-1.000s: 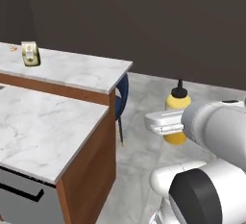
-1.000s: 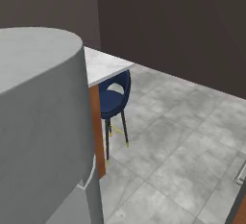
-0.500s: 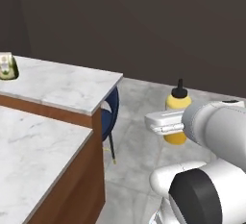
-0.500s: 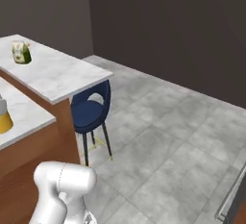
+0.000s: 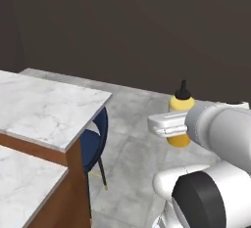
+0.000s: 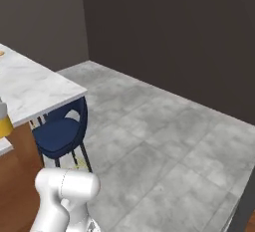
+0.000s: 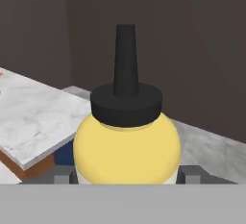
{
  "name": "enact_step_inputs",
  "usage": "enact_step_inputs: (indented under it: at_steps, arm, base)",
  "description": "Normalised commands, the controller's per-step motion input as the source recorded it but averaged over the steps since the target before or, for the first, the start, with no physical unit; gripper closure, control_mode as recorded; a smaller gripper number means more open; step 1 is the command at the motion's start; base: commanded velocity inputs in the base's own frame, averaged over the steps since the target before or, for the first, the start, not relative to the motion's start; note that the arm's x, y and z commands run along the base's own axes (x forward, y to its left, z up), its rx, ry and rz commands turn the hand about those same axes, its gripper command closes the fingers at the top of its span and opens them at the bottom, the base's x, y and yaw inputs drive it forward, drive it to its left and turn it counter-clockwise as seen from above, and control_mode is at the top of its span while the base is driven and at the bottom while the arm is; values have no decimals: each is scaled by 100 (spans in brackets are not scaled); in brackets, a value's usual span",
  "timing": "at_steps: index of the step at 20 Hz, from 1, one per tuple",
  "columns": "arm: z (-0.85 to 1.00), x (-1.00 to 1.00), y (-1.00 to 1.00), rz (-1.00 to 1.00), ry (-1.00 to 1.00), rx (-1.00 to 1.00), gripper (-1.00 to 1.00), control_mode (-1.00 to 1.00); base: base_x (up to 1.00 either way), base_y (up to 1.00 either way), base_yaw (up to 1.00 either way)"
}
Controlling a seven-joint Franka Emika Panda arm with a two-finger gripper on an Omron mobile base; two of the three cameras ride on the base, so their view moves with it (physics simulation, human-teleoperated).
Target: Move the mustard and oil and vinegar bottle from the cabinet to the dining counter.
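Left base view: the mustard (image 5: 180, 119) is standing upright in the gripper (image 5: 169, 124), its yellow body crossed by the white finger and its dark nozzle pointing up; it is hanging in the air over the grey tiled floor (image 5: 132, 144), well apart from the table (image 5: 44, 109), the white grey-veined marble slab at left, under whose corner a blue stool (image 5: 93, 141) is sitting. Right base view: the table (image 6: 30, 89) is running in from the left edge, the blue stool (image 6: 60, 134) tucked just below its corner, the floor (image 6: 164, 141) stretching to the right. Hand view: the mustard (image 7: 127, 143) is sitting between the two dark fingertips (image 7: 190, 174), touching them on both sides; the gripper (image 7: 127, 176) is partly closed and clamping the bottle's body, with the table (image 7: 33, 115) lying behind at left.
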Motion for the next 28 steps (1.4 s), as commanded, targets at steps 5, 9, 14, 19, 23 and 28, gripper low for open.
enact_step_inputs:
  at_steps: [5, 9, 14, 19, 23, 28]
  arm:
    - [0, 0, 0, 0, 0, 0, 100, 100]
    - [0, 0, 0, 0, 0, 0, 100, 100]
    - [0, 0, 0, 0, 0, 0, 100, 100]
    - [0, 0, 0, 0, 0, 0, 100, 100]
    - [0, 0, 0, 0, 0, 0, 100, 100]
    - [0, 0, 0, 0, 0, 0, 100, 100]
  base:
    - [71, -36, 16]
    - [61, -18, 44]
    - [52, -7, 63]
    - [53, -11, 55]
    - [57, -25, 35]
    - [59, -28, 25]
